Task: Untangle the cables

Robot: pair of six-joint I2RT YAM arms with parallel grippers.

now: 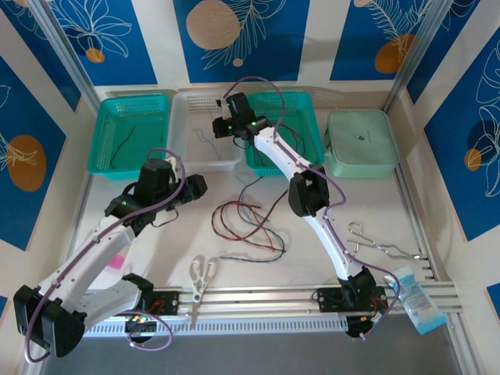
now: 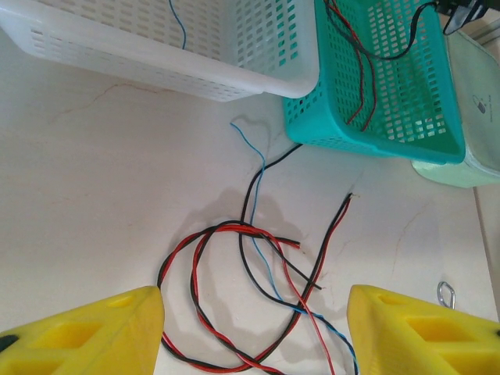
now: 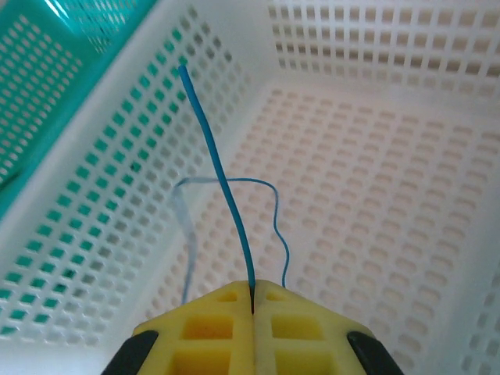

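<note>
A tangle of red, black and blue cables (image 1: 248, 223) lies on the table centre; in the left wrist view the cables (image 2: 266, 289) loop between my yellow fingers (image 2: 101, 328). My left gripper (image 1: 195, 186) hovers left of the tangle, open, holding nothing. My right gripper (image 1: 223, 123) reaches over the white basket (image 1: 234, 160), shut on a blue cable (image 3: 223, 180) that sticks up from its closed jaws; the cable's other end (image 3: 277, 234) curls down inside the basket. A dark cable (image 1: 123, 147) lies in the left teal basket (image 1: 101, 164). Red and black cables (image 2: 363, 78) lie in the right teal basket (image 2: 375, 137).
Scissors (image 1: 201, 275) lie near the front rail. A pale green lidded box (image 1: 361, 142) stands at the back right. A metal tool (image 1: 383, 246) and a packet (image 1: 418, 301) lie at the right front. A metal ring (image 2: 446, 294) shows at the right edge.
</note>
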